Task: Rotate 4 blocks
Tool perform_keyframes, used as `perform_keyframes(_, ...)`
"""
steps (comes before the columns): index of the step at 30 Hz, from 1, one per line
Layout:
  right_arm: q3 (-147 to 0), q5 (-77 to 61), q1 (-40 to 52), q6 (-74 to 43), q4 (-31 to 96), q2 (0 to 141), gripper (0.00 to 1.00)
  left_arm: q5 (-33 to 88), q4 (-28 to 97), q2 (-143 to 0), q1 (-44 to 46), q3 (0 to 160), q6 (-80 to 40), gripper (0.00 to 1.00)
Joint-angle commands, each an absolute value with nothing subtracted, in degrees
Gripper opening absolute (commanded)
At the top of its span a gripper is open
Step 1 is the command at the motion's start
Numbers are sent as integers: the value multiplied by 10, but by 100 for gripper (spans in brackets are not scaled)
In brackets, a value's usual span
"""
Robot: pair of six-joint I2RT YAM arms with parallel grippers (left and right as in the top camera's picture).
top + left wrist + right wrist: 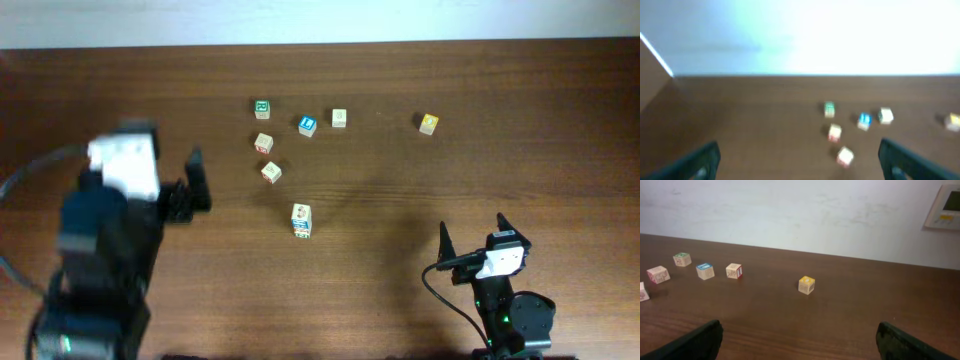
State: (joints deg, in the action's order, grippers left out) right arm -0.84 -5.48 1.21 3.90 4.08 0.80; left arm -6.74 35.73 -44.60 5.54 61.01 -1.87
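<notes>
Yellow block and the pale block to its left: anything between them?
No, bare table between yellow block and pale block, seen in overhead and right wrist views.

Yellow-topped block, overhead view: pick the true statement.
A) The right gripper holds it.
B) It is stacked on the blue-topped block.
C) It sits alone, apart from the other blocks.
C: the yellow-topped block sits by itself on the table, well clear of the blue-topped block and the blocks around it.
</notes>
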Motion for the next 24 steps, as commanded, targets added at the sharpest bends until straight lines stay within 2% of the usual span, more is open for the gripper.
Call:
perform_keyframes(1,-3,-54,17,41,41,4,98,-2,277,-325,13,448,30,99)
perform_keyframes(7,-3,-54,17,41,41,4,98,-1,99,-123,-18,195,75,99)
perform_keyframes(13,-3,-54,17,41,41,4,98,-2,-6,-32,-25,71,131,99)
perform_keyframes(19,-3,-54,17,41,41,4,98,-2,-15,-3,-43,9,164,99)
perform_keyframes(22,-3,-54,17,41,41,4,98,-2,51,-3,-43,4,164,99)
perform_keyframes(24,-3,-54,17,41,41,4,98,-2,48,-3,-43,5,164,99)
